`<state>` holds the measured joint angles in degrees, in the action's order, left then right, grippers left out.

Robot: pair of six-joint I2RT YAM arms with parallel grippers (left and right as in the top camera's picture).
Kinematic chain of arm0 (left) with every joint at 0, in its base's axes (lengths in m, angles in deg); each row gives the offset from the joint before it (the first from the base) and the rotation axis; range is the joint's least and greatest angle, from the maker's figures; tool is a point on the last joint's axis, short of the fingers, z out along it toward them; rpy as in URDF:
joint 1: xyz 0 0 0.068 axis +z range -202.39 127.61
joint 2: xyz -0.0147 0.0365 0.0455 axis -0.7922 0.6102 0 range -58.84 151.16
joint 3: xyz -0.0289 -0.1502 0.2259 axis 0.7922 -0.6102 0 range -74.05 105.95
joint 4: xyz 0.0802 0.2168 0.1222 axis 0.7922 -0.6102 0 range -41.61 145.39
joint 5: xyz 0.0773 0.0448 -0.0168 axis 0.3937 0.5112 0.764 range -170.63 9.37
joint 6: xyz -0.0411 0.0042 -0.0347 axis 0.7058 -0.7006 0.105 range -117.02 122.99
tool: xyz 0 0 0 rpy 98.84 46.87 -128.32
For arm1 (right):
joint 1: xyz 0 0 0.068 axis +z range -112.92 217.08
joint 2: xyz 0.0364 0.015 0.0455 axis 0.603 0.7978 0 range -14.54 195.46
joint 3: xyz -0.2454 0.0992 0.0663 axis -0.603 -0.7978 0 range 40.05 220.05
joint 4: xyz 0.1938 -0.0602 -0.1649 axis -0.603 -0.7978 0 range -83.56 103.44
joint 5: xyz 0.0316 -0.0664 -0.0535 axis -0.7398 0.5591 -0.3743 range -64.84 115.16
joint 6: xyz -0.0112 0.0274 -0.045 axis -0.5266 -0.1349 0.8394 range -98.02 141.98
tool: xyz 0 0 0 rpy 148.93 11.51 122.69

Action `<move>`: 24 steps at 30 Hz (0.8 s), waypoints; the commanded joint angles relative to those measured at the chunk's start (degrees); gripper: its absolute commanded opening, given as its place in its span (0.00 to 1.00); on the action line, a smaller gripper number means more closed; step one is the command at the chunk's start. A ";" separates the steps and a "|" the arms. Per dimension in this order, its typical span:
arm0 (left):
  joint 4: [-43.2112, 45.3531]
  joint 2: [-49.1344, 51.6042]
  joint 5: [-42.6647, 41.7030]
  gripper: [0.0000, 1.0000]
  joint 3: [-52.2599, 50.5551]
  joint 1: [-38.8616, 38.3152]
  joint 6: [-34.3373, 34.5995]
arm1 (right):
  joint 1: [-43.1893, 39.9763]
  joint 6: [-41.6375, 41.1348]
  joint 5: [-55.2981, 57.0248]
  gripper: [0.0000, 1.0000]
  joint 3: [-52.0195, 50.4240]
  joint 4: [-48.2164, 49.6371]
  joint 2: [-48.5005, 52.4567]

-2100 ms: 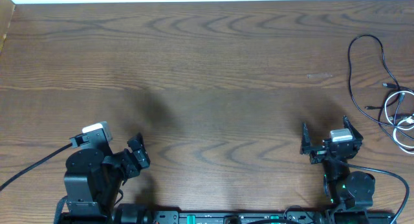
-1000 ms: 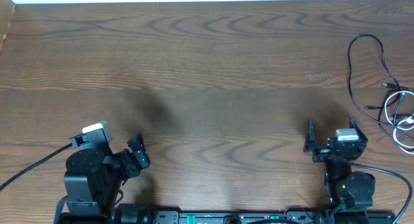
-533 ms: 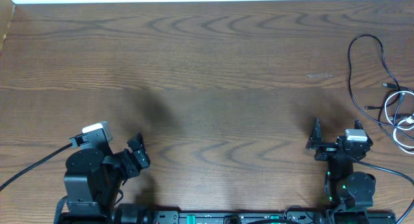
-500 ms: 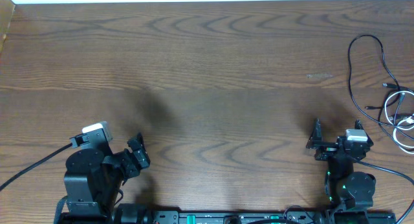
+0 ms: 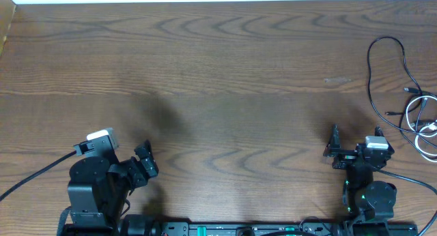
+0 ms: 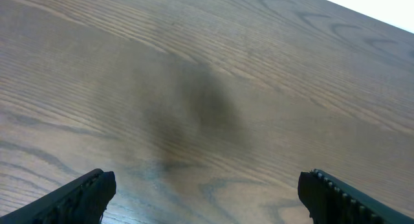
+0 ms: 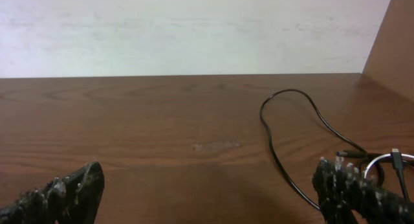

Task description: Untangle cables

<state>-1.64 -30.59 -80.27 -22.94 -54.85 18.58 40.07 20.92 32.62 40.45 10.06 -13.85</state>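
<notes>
Right gripper (image 5: 353, 146) shifted toward 3 o'clock since earlier overhead view, so closer to cables; left gripper (image 5: 145, 162) and cables unmoved. We see both sets of jaws wide, nothing held. Black cables (image 5: 372, 72) and white cable (image 5: 412, 116) lie at right edge of table (image 5: 218, 72), at 2 o'clock from right gripper, not touching it. Black loop's long axis runs 12-to-6; white coil overlaps its 6 o'clock end. We judge right arm nearer, left well apart. Count: at least three cables, two or more black, one white; two grippers.

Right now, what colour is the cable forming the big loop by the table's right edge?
Black. The black cable shows best in the right wrist view.
</notes>
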 commanded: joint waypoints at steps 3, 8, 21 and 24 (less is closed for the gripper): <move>-0.17 -0.20 0.57 0.96 -0.17 0.02 -0.52 | 0.44 -0.81 1.14 0.99 -0.09 -0.09 -0.39; -1.92 -2.91 0.76 0.95 -0.96 0.04 -0.96 | 0.44 -0.81 1.14 0.99 -0.09 -0.09 -0.39; 17.31 -20.00 -0.85 0.96 -24.26 0.04 -2.08 | 0.44 -0.81 1.14 0.99 -0.09 -0.09 -0.39; 23.69 -23.76 -1.46 0.96 -29.83 0.04 -2.01 | 0.44 -0.81 1.14 0.99 -0.09 -0.09 -0.39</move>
<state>18.66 -51.20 -80.73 -48.99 -54.85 17.53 40.07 20.92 32.75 40.45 10.10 -13.85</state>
